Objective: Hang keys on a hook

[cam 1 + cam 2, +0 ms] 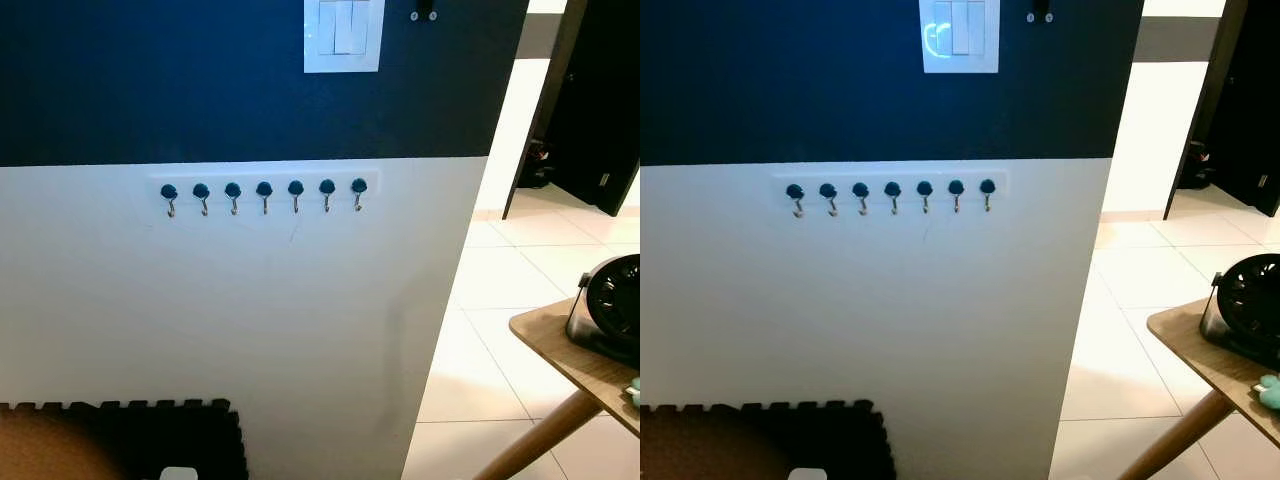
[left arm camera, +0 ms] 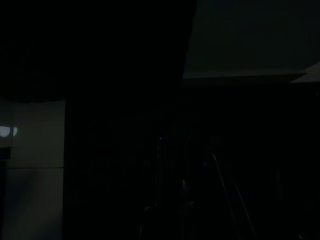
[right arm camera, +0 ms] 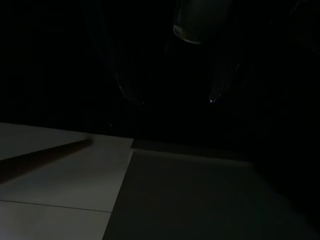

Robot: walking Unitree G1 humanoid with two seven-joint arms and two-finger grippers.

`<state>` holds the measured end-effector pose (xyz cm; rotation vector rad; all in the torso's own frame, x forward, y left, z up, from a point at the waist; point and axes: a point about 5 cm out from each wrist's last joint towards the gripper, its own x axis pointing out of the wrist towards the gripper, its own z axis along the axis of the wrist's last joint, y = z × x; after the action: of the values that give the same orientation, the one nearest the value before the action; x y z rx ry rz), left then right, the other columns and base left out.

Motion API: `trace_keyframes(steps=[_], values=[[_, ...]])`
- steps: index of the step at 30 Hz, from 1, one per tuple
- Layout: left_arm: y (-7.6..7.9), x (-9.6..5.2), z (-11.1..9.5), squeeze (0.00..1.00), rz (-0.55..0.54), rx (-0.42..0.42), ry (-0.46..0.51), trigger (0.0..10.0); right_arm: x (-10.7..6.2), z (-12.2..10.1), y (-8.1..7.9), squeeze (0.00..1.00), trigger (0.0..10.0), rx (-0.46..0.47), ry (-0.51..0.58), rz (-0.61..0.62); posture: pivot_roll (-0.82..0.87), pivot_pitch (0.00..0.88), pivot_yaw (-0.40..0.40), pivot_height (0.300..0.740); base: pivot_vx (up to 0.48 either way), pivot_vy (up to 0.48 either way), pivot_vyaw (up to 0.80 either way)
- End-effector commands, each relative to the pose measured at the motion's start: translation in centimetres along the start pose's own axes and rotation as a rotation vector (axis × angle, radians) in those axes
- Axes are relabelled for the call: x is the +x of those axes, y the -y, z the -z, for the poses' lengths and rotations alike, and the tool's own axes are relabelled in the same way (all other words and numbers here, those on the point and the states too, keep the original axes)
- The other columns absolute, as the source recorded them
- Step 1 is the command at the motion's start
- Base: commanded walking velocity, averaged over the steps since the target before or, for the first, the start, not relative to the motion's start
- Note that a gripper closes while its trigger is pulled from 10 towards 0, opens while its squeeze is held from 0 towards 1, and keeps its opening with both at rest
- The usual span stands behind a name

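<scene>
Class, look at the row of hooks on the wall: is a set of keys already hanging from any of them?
No. All seven hooks on the white rail hang bare, with nothing dangling below them.

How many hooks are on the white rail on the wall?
7, in one row on the white rail below the dark band: hooks. All bare; none looks hidden.
</scene>
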<state>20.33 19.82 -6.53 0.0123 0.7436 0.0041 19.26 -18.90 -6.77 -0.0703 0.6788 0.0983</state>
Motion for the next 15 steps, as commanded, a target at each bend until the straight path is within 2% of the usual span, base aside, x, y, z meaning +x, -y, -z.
trace_keyframes(steps=[1,15], values=[[0.19,-0.15,0.52,0.0,0.011,0.009,-0.014,10.0,-0.06,0.23,-0.28,0.0,10.0,-0.005,-0.007,-0.015,0.02,0.011,0.014,0.74,0.0,0.0,-0.43],[0.42,-0.21,0.57,0.0,0.026,0.039,-0.009,10.0,-0.03,0.28,-0.64,0.0,10.0,-0.023,-0.01,-0.024,0.02,0.009,0.007,0.74,0.0,0.0,-0.8]])
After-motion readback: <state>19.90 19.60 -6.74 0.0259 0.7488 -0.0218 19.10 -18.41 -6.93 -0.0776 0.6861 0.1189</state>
